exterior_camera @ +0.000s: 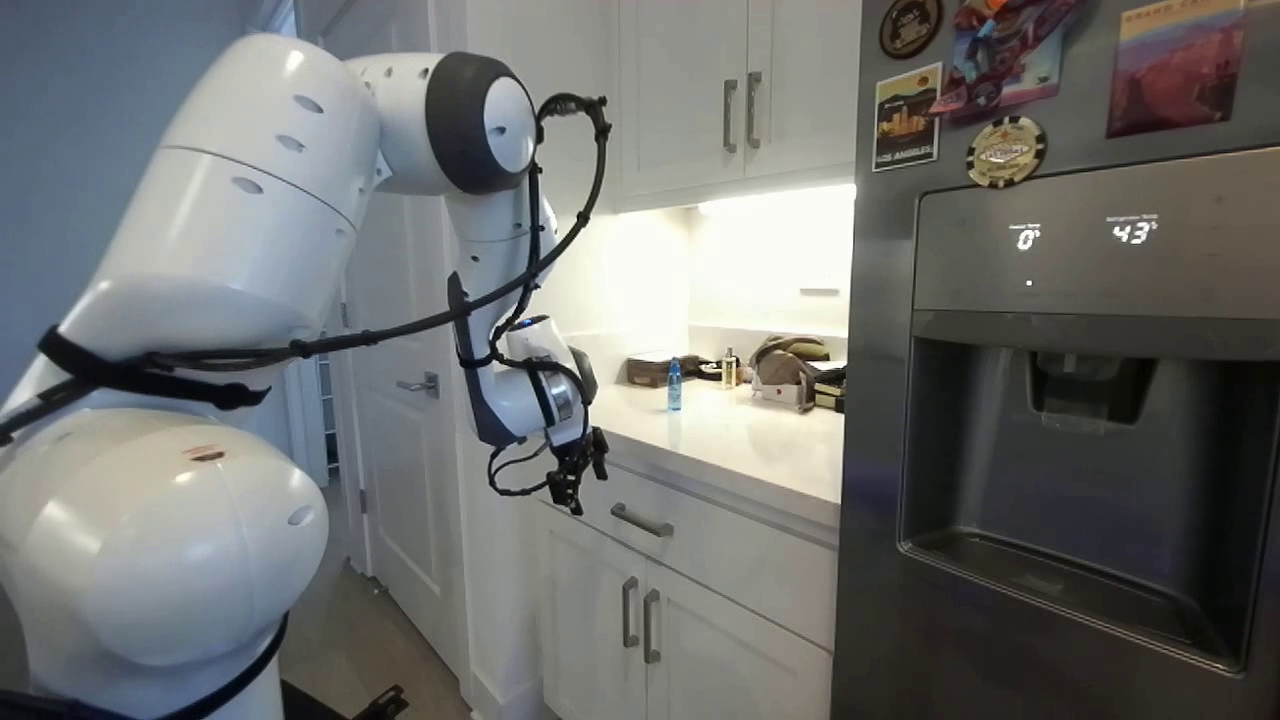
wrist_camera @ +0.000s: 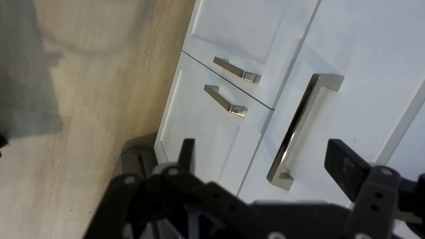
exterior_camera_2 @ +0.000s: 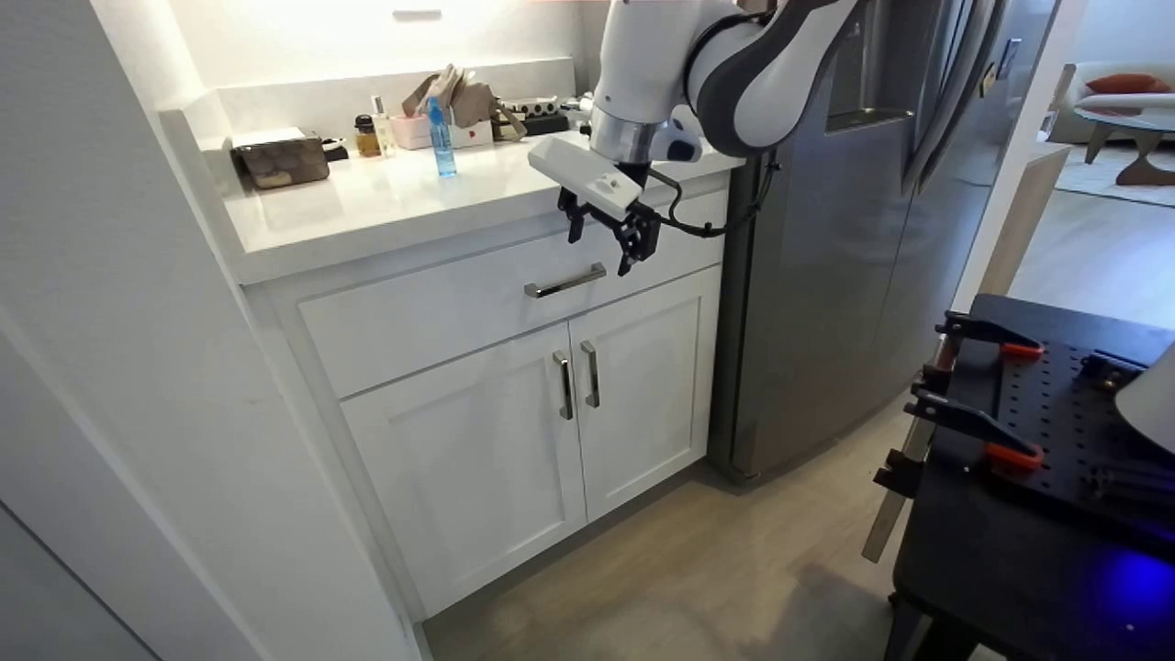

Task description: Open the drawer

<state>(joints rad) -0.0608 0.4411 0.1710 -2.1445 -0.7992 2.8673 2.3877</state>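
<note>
The drawer is a wide white front under the counter, seen in both exterior views (exterior_camera: 745,560) (exterior_camera_2: 413,317) and in the wrist view (wrist_camera: 372,63). It is closed, so its inside is hidden. Its horizontal metal bar handle (exterior_camera: 641,521) also shows in an exterior view (exterior_camera_2: 565,281) and in the wrist view (wrist_camera: 295,131). My gripper (exterior_camera: 587,489) is open and empty in front of the drawer, near one end of the handle. It shows in an exterior view (exterior_camera_2: 600,255) too. In the wrist view the handle's near end appears between the spread fingers (wrist_camera: 260,147), with no visible contact.
White cabinet doors (exterior_camera_2: 477,477) with vertical handles stand below the drawer. The countertop (exterior_camera_2: 367,207) above holds a blue bottle (exterior_camera_2: 442,138), a brown case (exterior_camera_2: 280,161) and other items. A steel refrigerator (exterior_camera_2: 817,303) stands beside the cabinet. A black table (exterior_camera_2: 1010,551) with clamps stands opposite.
</note>
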